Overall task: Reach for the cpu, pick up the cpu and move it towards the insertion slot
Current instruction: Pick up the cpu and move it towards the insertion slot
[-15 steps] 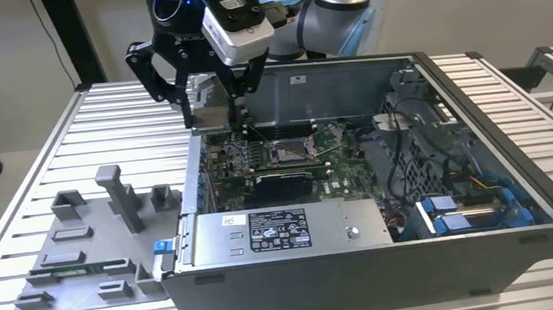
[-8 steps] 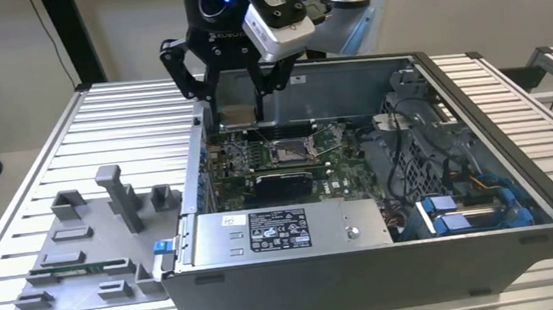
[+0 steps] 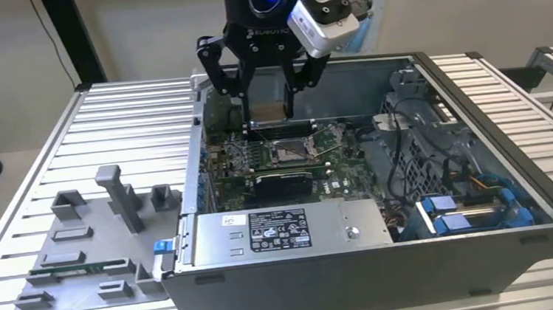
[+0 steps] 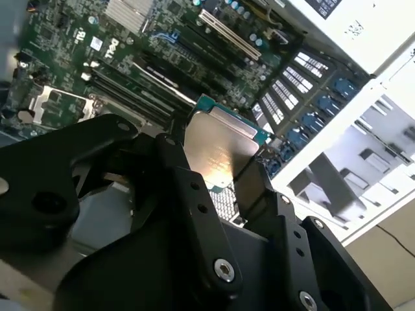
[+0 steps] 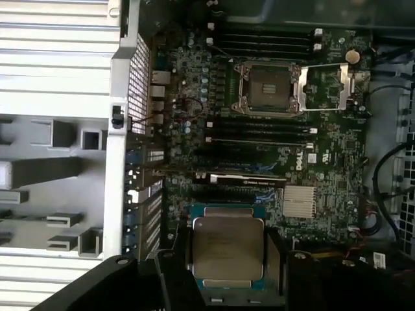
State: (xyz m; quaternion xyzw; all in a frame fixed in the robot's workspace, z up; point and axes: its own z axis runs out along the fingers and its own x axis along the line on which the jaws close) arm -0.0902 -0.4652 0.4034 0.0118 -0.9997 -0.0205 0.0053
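cpu (image 5: 227, 249) clamped in jaws, above open computer case (image 3: 515, 180)

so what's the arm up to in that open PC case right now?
The gripper is shut on the cpu, holding it by its edges above the motherboard inside the open computer case. The insertion slot lies open with its metal frame flipped aside and nothing seated in it. The cpu hangs apart from the slot, not yet over it. A grey plastic tray sits on the table beside the case, at the exterior view's left.
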